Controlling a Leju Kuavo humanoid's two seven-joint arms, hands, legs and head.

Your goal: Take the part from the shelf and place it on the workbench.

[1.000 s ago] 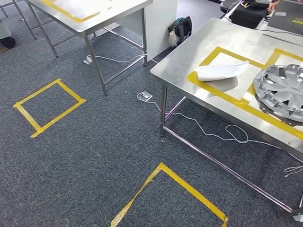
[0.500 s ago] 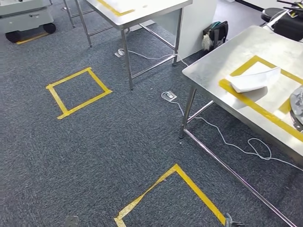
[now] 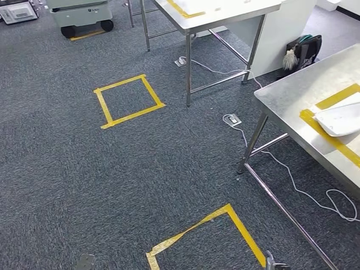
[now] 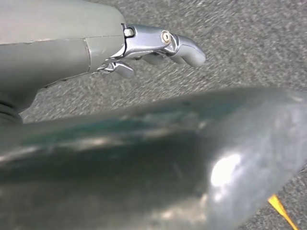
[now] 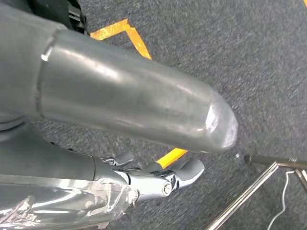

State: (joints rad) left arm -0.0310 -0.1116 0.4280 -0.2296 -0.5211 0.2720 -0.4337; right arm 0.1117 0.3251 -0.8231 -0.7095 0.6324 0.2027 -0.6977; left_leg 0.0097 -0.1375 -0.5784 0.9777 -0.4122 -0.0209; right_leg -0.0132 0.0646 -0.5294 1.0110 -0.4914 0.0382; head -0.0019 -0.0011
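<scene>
The steel workbench (image 3: 288, 90) stands at the right, marked with yellow tape. A white curved part (image 3: 340, 118) lies on it inside the tape. My left hand (image 4: 90, 52) hangs over grey carpet, its fingers (image 4: 159, 43) stretched out and holding nothing. My right hand (image 5: 119, 110) also hangs over the carpet beside a yellow tape corner, its fingers (image 5: 163, 179) extended and empty. In the head view the tips of the left hand (image 3: 85, 261) and right hand (image 3: 274, 263) just show at the bottom edge.
A second steel table (image 3: 220, 11) stands at the back. Two yellow tape squares (image 3: 127, 100) (image 3: 212, 236) mark the carpet. A white cable (image 3: 297, 188) and a floor socket (image 3: 232, 118) lie by the workbench leg. A black bag (image 3: 304, 48) and a grey wheeled cart (image 3: 80, 14) are further back.
The camera has swung left, so the whole scene has slid right. The silver wheel cover on the workbench has left the picture, and a wheeled cart has come in at top left.
</scene>
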